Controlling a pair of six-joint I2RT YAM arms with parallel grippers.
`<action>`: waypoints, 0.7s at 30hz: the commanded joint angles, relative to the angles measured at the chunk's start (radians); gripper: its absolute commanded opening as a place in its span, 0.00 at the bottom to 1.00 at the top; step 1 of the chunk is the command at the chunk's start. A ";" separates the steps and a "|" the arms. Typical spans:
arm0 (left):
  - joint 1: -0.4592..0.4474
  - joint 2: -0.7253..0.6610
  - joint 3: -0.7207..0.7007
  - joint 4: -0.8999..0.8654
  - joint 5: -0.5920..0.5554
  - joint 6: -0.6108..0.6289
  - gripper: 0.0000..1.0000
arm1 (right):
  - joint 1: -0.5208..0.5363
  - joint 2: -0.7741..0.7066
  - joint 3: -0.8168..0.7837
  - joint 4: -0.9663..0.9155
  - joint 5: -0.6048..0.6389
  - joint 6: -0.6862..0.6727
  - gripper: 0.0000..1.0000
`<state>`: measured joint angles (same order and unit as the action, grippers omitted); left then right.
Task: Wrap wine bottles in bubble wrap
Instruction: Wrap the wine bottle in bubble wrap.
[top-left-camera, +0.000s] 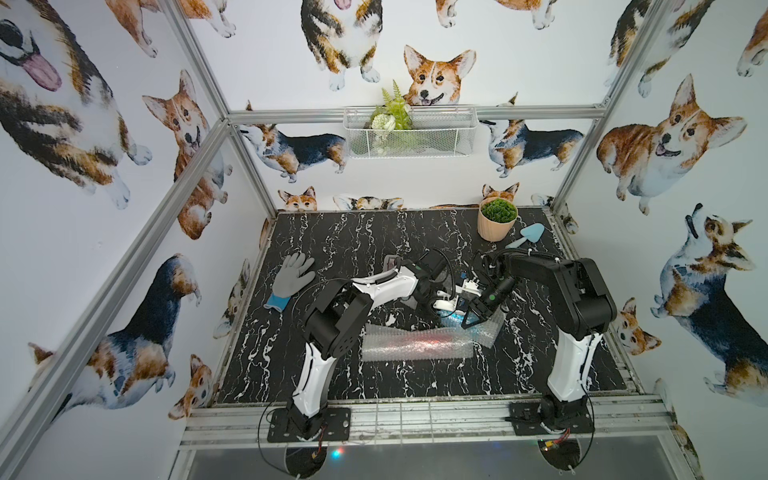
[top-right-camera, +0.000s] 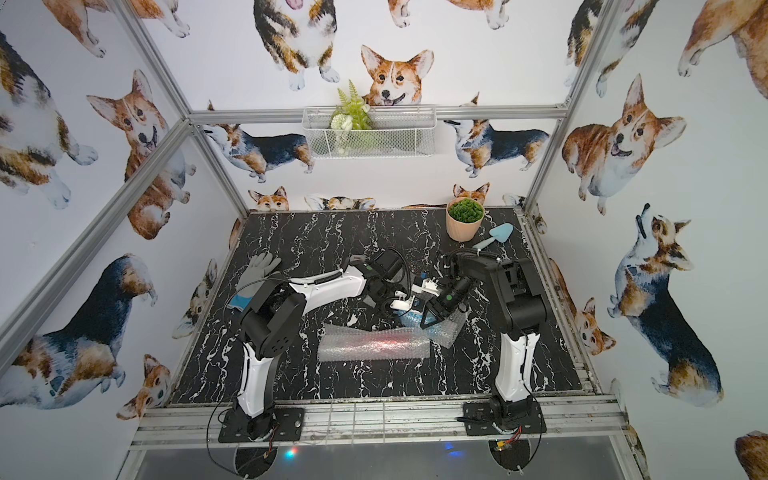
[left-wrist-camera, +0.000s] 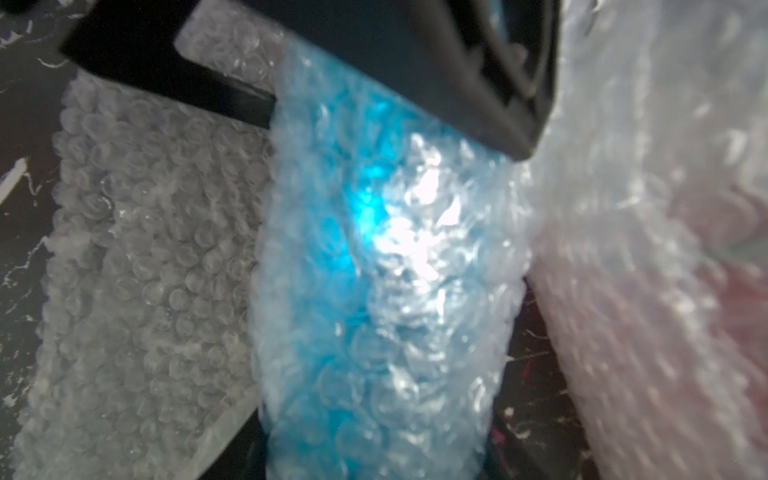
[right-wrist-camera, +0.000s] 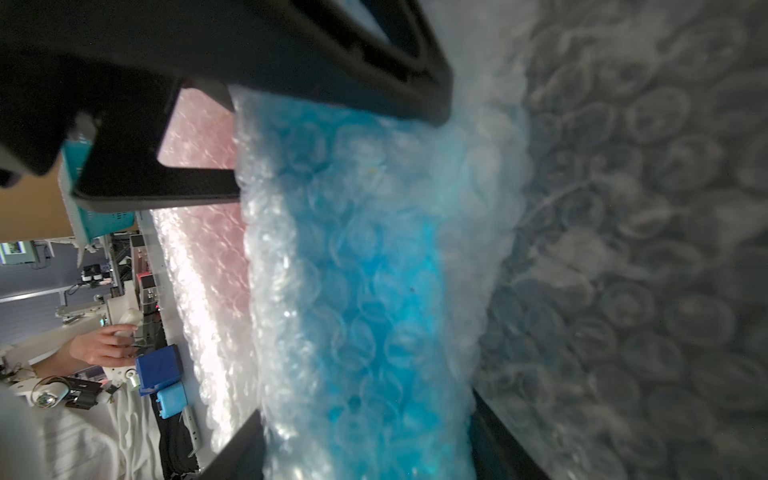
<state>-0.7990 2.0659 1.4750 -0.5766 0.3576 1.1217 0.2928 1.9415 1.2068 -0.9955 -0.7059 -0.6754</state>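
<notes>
Over on the left, a grey glove (top-left-camera: 293, 276) is just lying flat on the desk (top-left-camera: 345, 237), well clear of everything. Moving in, the red-pink bottle (top-left-camera: 419, 341) is looking done: it's lying crosswise toward the front, fully rolled in its bubble wrap (top-left-camera: 382, 345). Next, the left end effector (left-wrist-camera: 374, 266) is straddling the blue bottle (left-wrist-camera: 353, 216) with a finger on each side of the roll. Whether it's actually pinching or only sitting around it, can't tell. Same deal for the right end effector (right-wrist-camera: 361, 266), which is reaching around the same roll from the other side. So the blue one is looking partway: it's covered in wrap, but a flat loose flap (top-left-camera: 494, 328) is trailing out to the right, waiting to be rolled in. No tape is showing on either roll. Room-wise, it's getting tight in the middle, with both end effectors crowding each other and the blue roll looking to be touching the red one. Plenty of bare desk is lying open toward the back and the front edge. The plant pot (top-left-camera: 496, 220) and blue trowel (top-left-camera: 528, 235) are sitting close together in the far right corner.
</notes>
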 joint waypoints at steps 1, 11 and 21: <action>-0.003 0.018 0.033 -0.129 0.003 0.029 0.54 | -0.004 -0.080 -0.001 0.115 0.052 0.031 0.76; 0.013 0.048 0.109 -0.275 0.023 -0.047 0.53 | -0.028 -0.650 -0.374 0.373 0.295 0.073 0.83; 0.043 0.166 0.308 -0.539 0.072 -0.180 0.51 | 0.252 -1.126 -0.673 0.577 0.571 -0.157 0.86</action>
<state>-0.7624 2.2093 1.7500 -0.9531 0.4004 0.9855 0.4835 0.8265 0.5468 -0.5465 -0.2703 -0.7124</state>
